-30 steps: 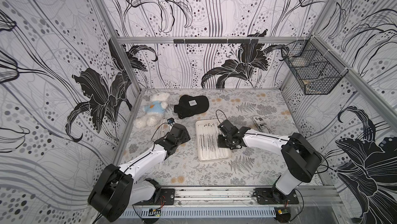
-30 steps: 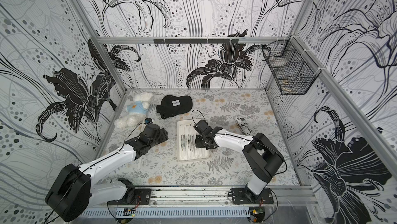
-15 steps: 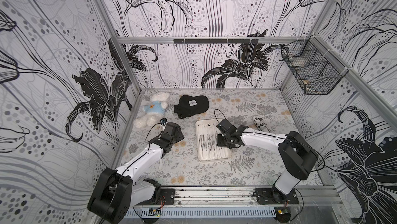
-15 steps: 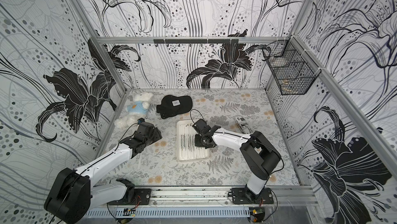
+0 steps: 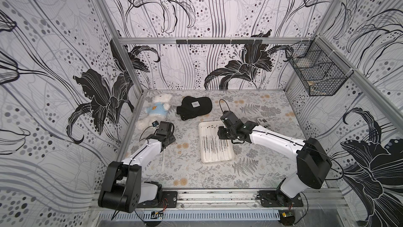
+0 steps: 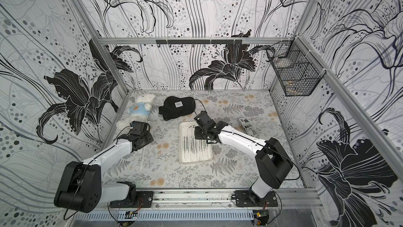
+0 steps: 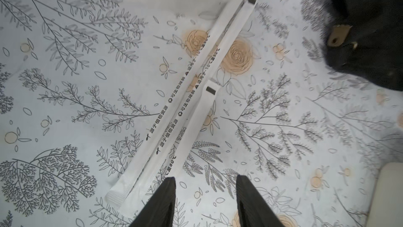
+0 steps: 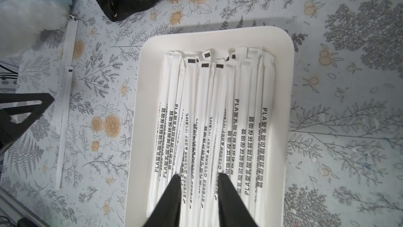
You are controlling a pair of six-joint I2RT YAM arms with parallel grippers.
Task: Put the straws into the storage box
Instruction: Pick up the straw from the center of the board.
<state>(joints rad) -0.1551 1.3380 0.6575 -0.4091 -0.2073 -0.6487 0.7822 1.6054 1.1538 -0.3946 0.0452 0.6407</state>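
The task looks mostly done. A dense row of straws (image 8: 218, 117) lies lengthwise in the storage box (image 8: 281, 88), which sits just below the centre of the frame in both top views. As far as shows, only a small cluster of loose straws (image 7: 181, 97) is left to move. They lie on the floral surface (image 7: 65, 106), to the left of the box and apart from it.

The left end effector (image 7: 206, 199) hovers over one end of that cluster. It is released: its jaws stand apart and nothing is between them, so I judge this to be the approach for the next pick. The right end effector (image 8: 199, 193) hangs over the filled box, also released, with the packed wrappers visible through the gap and none of them pinched.

The left wrist view alone shows that the cluster is three wrappers, two side by side and a third lying alongside them. The right wrist view shows only two dark-marked ends there, but it is the one that shows how full the box is and how much bare floor runs along one side. In a top view the loose straws (image 5: 162, 160) are a faint pale line at lower left of centre, and the wrists hide both sets of fingers. Only the top views show the whole layout, including the black cap (image 5: 194, 108) above the box.
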